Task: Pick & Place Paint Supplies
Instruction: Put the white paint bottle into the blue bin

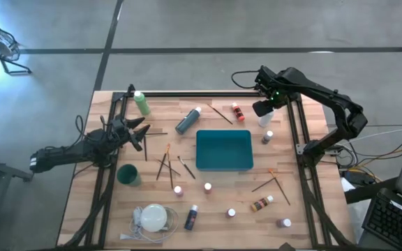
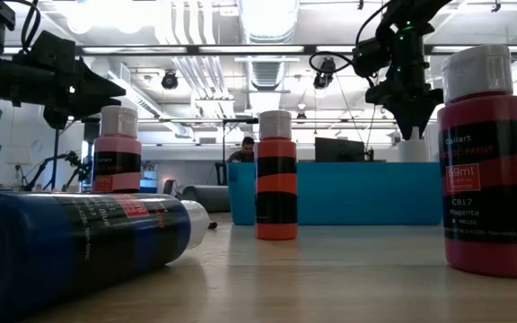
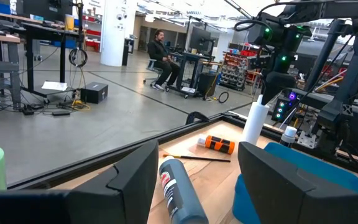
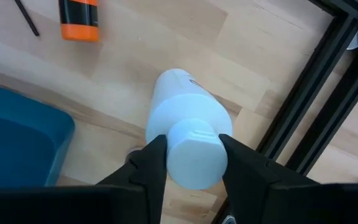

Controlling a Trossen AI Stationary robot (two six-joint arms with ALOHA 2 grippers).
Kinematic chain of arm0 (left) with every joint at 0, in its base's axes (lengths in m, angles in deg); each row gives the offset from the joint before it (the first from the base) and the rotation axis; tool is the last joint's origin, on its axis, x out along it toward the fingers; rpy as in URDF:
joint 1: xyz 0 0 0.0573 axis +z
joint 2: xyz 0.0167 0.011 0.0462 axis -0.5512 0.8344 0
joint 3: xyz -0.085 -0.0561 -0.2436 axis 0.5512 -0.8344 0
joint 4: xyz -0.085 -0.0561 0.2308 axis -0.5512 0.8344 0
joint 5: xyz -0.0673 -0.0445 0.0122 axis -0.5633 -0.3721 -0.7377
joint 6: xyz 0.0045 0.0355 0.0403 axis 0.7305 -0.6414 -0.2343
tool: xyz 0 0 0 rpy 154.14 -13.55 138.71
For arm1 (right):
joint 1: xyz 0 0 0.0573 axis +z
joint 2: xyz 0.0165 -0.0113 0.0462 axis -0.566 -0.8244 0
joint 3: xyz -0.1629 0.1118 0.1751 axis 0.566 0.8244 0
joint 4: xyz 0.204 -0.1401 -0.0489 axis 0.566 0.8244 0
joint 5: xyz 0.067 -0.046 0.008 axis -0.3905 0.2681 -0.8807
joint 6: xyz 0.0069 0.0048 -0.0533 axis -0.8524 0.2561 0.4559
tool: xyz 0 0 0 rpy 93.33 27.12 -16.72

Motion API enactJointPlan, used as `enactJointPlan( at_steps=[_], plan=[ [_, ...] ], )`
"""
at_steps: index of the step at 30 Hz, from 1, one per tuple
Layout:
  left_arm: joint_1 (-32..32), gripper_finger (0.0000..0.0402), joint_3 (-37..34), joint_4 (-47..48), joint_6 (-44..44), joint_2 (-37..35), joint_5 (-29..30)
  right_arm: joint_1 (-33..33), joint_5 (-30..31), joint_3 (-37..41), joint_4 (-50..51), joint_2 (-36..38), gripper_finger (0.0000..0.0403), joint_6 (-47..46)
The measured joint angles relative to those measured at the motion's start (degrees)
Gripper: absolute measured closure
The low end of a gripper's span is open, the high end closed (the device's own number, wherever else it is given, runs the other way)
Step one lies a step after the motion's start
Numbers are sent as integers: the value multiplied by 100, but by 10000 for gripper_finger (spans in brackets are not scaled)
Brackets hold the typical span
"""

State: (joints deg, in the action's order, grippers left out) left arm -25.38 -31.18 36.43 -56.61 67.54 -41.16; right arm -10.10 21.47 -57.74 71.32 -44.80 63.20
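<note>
Right wrist view: right tool (image 4: 193,154) clamps white bottle (image 4: 185,134).

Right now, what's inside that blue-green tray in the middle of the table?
Nothing shows inside the teal tray from above: only its bare floor. The bottles and brushes lie around it on the wood. From table height its near wall hides the inside.
</note>
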Motion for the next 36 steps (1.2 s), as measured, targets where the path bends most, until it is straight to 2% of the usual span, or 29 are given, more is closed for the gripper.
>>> enactJointPlan(
  at_steps=[6,12,20,24,36],
  plan=[
    [0,174,0,0,-2,2,1,0,-20,0,2,0,287,0],
    [-2,174,0,0,0,0,0,0,-18,0,13,0,269,0],
    [-2,174,0,0,-2,2,0,0,-118,0,26,12,287,0],
    [-1,174,0,0,-1,0,1,0,-178,-14,135,54,277,0],
    [0,174,0,-2,-1,2,1,21,-328,-459,313,374,288,-24]
  ],
)
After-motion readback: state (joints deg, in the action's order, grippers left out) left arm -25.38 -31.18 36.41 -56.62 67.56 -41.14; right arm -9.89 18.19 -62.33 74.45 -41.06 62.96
